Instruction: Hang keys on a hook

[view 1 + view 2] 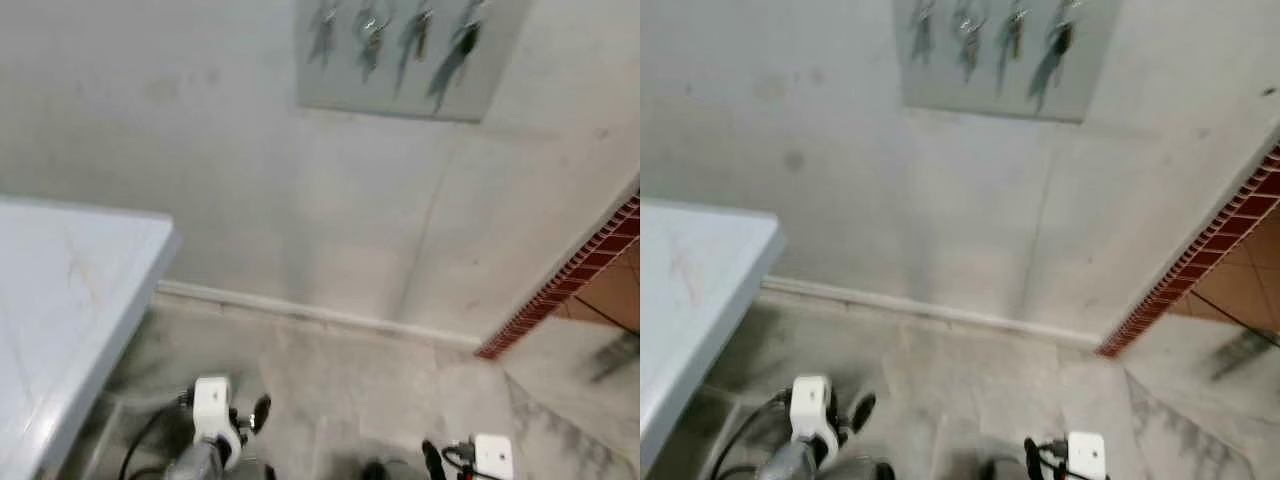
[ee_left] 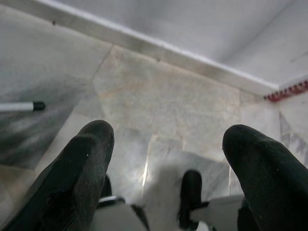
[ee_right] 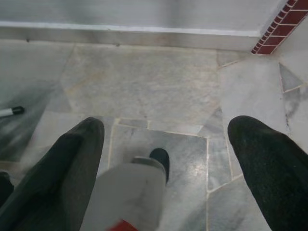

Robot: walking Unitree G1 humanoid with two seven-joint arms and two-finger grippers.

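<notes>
Left eye view: key board (image 1: 400, 60) at top; both grippers (image 2: 168, 183) (image 3: 163, 183) hanging open, empty. Risk: no keys held, nothing to hang.

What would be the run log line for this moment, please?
left gripper: open, empty | right gripper: open, empty | keys: on wall board

Board (image 1: 400, 70) mounted high on the wall (image 1: 250, 200) ahead, several sets of keys (image 1: 372, 40) hanging side by side on it. Surface (image 1: 60, 300) at left. Floor (image 1: 380, 380) below; brick edging (image 1: 570, 280) at right.
</notes>
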